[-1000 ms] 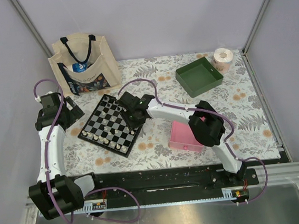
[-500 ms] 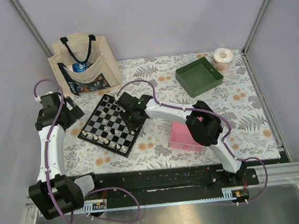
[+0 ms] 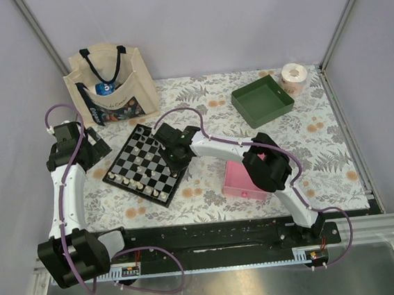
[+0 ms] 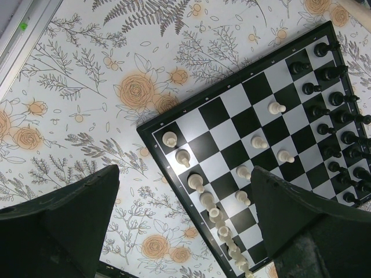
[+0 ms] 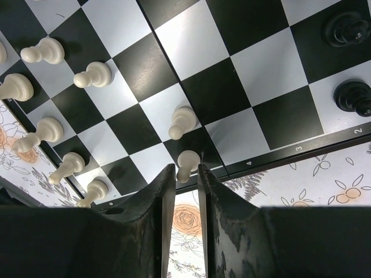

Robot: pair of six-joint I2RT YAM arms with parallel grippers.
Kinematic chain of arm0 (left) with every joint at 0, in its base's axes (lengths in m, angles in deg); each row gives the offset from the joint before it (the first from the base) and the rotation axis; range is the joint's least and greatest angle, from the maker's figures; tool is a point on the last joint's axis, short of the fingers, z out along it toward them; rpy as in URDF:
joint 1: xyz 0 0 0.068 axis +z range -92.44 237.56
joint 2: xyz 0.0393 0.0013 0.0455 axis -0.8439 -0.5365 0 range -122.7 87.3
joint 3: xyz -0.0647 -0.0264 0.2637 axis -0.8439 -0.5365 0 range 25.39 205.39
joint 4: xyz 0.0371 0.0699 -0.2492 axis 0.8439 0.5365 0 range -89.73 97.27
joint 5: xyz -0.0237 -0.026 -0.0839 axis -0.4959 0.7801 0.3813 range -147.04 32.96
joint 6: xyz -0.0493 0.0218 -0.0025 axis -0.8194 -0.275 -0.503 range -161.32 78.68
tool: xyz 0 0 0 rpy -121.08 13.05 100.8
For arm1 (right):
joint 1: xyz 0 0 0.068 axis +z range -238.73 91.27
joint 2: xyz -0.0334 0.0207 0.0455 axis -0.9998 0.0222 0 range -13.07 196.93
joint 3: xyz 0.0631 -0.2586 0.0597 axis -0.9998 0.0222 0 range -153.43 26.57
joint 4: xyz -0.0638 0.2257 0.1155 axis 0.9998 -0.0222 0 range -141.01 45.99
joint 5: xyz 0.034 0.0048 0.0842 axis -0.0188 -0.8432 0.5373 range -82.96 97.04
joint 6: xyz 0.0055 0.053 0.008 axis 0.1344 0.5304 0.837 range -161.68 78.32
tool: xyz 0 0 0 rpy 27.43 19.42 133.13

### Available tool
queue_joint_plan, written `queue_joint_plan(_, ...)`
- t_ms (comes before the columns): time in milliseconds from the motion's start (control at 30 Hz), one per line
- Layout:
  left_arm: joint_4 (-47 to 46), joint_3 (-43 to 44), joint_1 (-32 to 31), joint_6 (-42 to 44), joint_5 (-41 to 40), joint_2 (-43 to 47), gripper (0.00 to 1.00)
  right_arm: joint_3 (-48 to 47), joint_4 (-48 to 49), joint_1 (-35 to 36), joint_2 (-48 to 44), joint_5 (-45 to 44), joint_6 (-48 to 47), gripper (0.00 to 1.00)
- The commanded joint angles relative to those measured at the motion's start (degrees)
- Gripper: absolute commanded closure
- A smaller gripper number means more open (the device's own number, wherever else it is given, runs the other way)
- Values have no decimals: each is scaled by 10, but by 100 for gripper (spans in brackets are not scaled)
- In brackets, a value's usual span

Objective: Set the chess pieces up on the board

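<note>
The board (image 3: 136, 157) lies left of centre on the flowered cloth. Cream-white chess pieces (image 4: 196, 182) line its near edge, with a few more (image 4: 276, 108) further in, and black ones (image 4: 324, 116) fill the far side. My right gripper (image 3: 175, 169) reaches over the board's right edge. In the right wrist view its narrow jaws (image 5: 185, 169) are closing on a white pawn (image 5: 188, 161) standing on the square by the border of the board (image 5: 214, 92). My left gripper (image 3: 92, 147) hangs wide open and empty off the board's left corner (image 4: 184, 171).
A cloth tote bag (image 3: 110, 82) stands behind the board. A green tray (image 3: 262, 103) and a tape roll (image 3: 293, 75) are at the back right. A pink tray (image 3: 244, 180) lies under the right arm's elbow.
The right arm has crept slightly left over the board's right edge and its jaws have narrowed. The left arm has stayed still.
</note>
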Motion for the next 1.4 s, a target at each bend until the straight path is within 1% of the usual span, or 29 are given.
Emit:
queue_joint_plan(0, -13, 17, 3, 10, 10, -1, 1, -18, 2, 6, -4, 2, -8, 72)
queue_joint_plan(67, -14, 16, 2, 10, 11, -1, 1, -16, 2, 6, -7, -1, -10, 77)
queue_joint_plan(133, -13, 17, 3, 10, 10, -1, 1, -14, 5, 8, -12, -3, -16, 78)
queue_joint_plan(233, -13, 17, 2, 10, 11, -2, 1, -11, 7, 10, -17, -3, -17, 89)
queue_joint_plan(567, -13, 16, 4, 10, 13, -3, 1, 2, 7, 51, -43, -14, -18, 89)
queue_joint_plan(833, -13, 16, 3, 10, 13, -2, 1, 1, 2, 63, -35, 0, -18, 88)
queue_joint_plan(1367, -13, 17, 2, 10, 15, -3, 1, -7, -3, 72, -28, 1, -22, 86)
